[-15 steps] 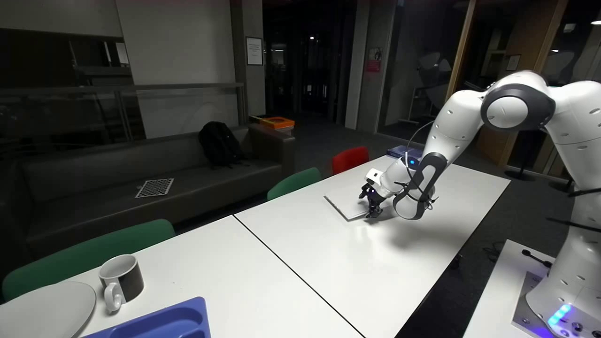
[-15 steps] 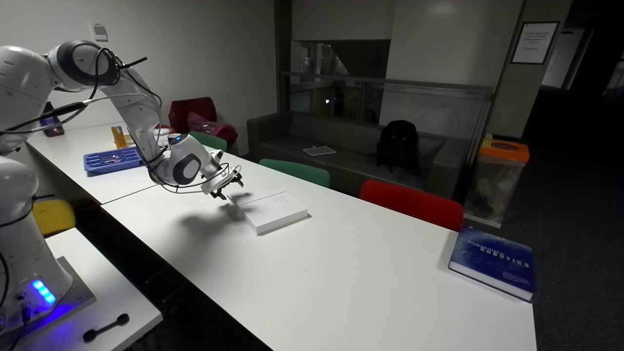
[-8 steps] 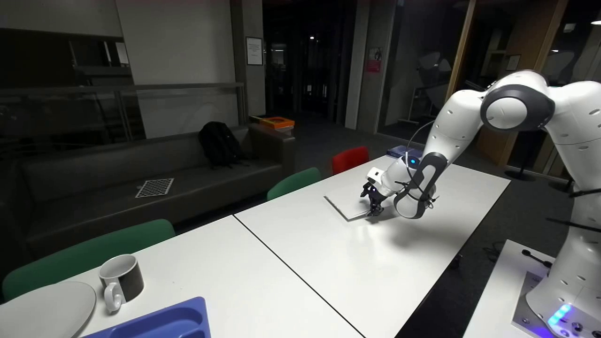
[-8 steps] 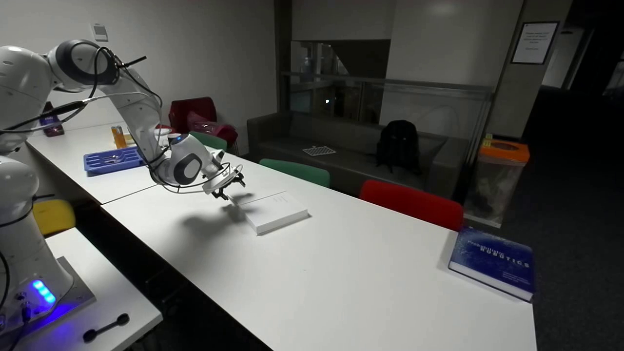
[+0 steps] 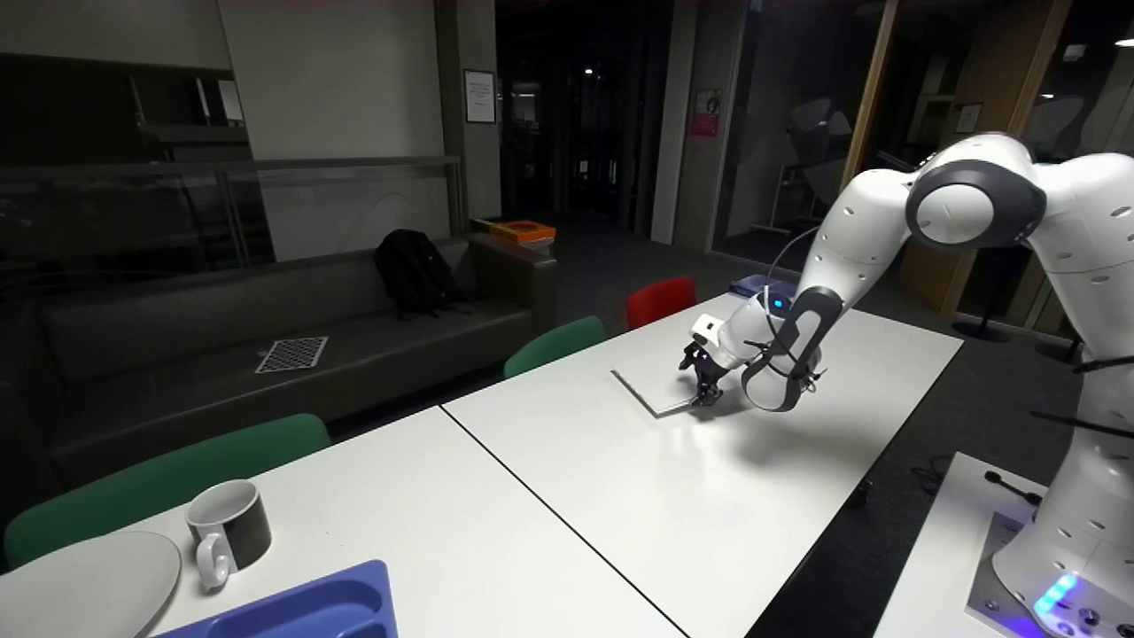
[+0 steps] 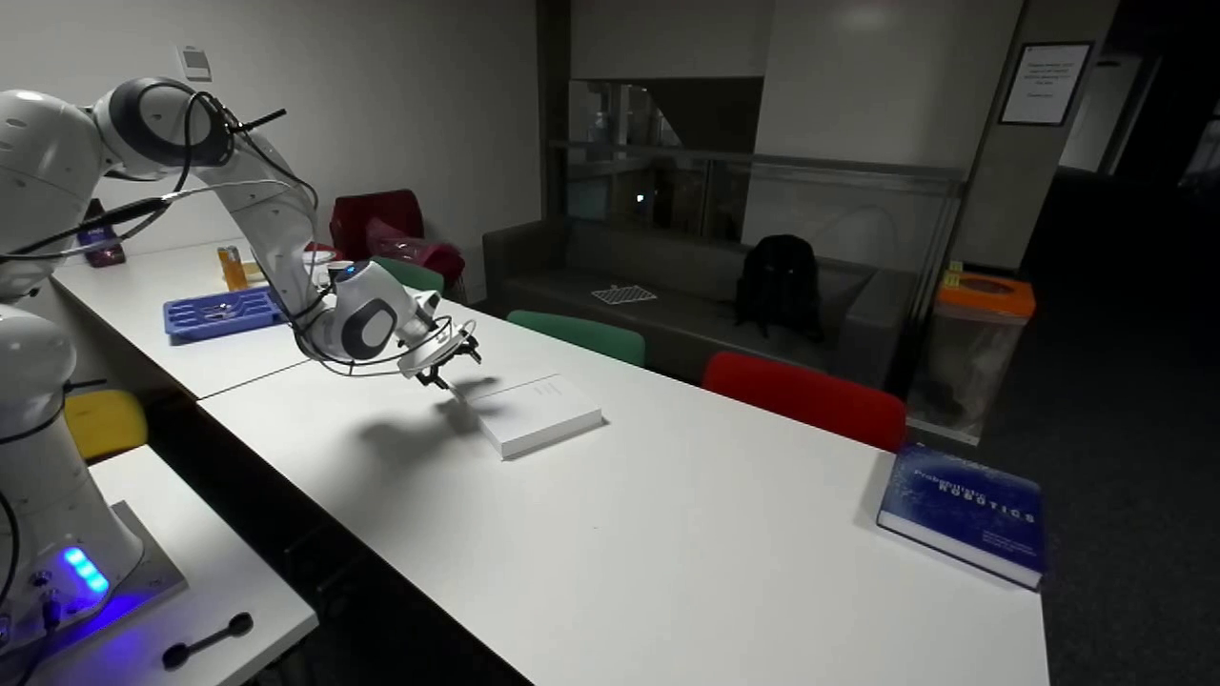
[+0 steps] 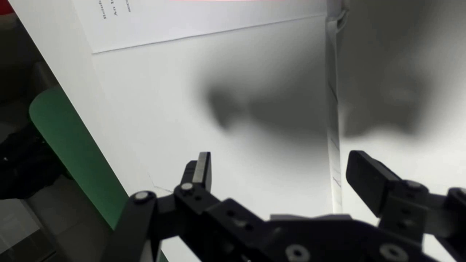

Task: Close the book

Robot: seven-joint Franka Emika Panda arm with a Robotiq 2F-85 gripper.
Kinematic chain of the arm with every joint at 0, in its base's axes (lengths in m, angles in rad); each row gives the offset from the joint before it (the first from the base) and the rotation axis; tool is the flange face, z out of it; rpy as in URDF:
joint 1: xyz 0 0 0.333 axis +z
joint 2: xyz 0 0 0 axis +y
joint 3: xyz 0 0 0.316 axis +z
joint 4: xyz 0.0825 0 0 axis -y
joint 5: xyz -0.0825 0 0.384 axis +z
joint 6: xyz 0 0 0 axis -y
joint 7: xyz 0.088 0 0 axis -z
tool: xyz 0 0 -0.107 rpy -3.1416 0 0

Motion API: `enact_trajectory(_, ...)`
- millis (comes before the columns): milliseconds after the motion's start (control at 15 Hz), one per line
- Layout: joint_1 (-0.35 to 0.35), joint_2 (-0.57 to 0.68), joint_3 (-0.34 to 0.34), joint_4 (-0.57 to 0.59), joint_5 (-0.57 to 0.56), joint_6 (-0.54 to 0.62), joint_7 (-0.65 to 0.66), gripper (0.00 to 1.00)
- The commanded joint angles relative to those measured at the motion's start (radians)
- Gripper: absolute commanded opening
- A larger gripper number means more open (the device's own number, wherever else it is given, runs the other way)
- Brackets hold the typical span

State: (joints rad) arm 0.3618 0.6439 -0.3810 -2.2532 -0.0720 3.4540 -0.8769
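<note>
The white book (image 6: 538,412) lies open on the white table. A thick block of pages stands on one side, and a thin, flat blank side reaches toward my gripper. In the wrist view a printed page (image 7: 204,18) shows at the top. The blank side (image 7: 156,94) fills the middle, and its edge (image 7: 333,109) runs down at right. My gripper (image 7: 280,160) is open, with nothing held between the fingers. It is over or close to the blank side in both exterior views (image 5: 696,381) (image 6: 456,370). I cannot tell whether a fingertip touches it.
A blue book (image 6: 963,514) lies at the table's far end. A blue tray (image 6: 224,314), a mug (image 5: 244,532) and a plate (image 5: 89,580) stand on the other table part. Green (image 6: 577,335) and red (image 6: 805,400) chairs stand along the edge.
My gripper has shifted very slightly toward the thick page block. The book has not visibly moved, and the fingers have stayed open.
</note>
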Motion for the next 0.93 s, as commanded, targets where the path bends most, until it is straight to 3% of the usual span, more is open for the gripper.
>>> enact_trajectory(0,-0.015,0.004,-0.002,0.024,-0.035,0.0,0.029,1.0)
enact_trajectory(467,-0.044,-0.005,0.018,0.005,-0.044,0.0,0.035,1.0)
enact_trajectory(867,-0.103,-0.015,0.084,0.005,-0.089,-0.009,0.063,1.0)
